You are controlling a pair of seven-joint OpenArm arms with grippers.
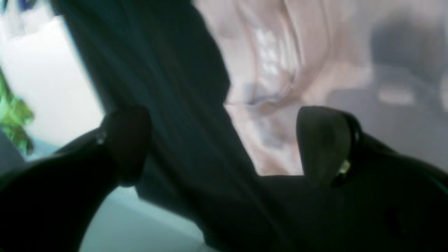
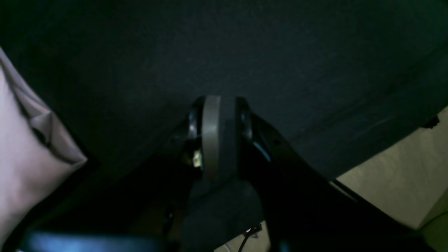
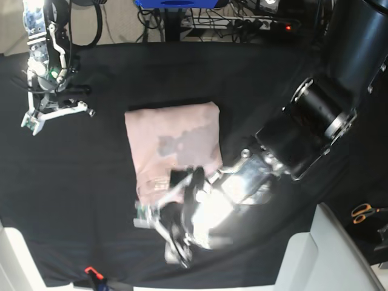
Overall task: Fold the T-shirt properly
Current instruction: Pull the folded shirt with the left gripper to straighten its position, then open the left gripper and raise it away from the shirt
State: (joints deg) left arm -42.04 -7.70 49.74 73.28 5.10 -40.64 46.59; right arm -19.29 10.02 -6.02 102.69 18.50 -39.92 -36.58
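Note:
The pale pink T-shirt (image 3: 173, 142) lies folded into a rectangle in the middle of the black table covering (image 3: 254, 79). My left gripper (image 3: 160, 221) hovers, motion-blurred, at the shirt's near edge. In the left wrist view its fingers (image 1: 325, 143) stand wide apart with nothing between them, and the T-shirt (image 1: 280, 70) is just beyond. My right gripper (image 3: 57, 112) rests at the table's far left, apart from the shirt. In the right wrist view the right gripper (image 2: 214, 136) is shut on nothing over black cloth, with a corner of the T-shirt (image 2: 21, 150) at the left edge.
Orange-handled scissors (image 3: 364, 212) lie at the table's right edge. A white block (image 3: 330, 254) stands at the near right corner. Cables and a blue object (image 3: 176, 3) sit behind the far edge. A small red item (image 3: 90, 270) is at the near edge.

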